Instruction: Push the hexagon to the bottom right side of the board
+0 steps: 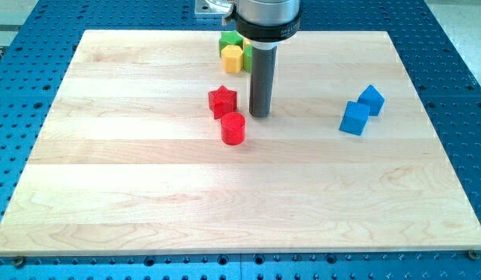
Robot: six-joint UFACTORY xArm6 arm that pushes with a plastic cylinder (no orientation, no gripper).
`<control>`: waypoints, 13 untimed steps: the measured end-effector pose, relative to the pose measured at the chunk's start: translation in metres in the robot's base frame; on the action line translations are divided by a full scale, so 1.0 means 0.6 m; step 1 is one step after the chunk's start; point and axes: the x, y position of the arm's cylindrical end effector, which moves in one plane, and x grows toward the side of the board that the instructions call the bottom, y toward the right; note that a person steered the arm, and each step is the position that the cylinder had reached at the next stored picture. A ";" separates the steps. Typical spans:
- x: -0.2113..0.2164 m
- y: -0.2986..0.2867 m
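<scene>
Clawless, the rod ends in my tip (260,114), resting at upper centre just right of the red star (222,101) and above the red cylinder (233,128); nothing is held. Farther up, behind the rod, sits the yellow hexagon (233,57), touching a green block (230,39). Its heading and long axis are unclear. I judge the push unstarted: the lower-right board (365,225) awaits it.
</scene>
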 end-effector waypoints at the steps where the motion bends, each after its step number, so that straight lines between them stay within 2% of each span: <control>1: -0.001 -0.006; 2: -0.014 -0.006; 3: -0.071 0.019; 5: -0.113 0.069; 7: -0.244 0.134; 8: -0.303 0.120; 9: -0.316 0.073; 11: -0.246 0.003; 12: -0.242 -0.023; 13: -0.177 -0.132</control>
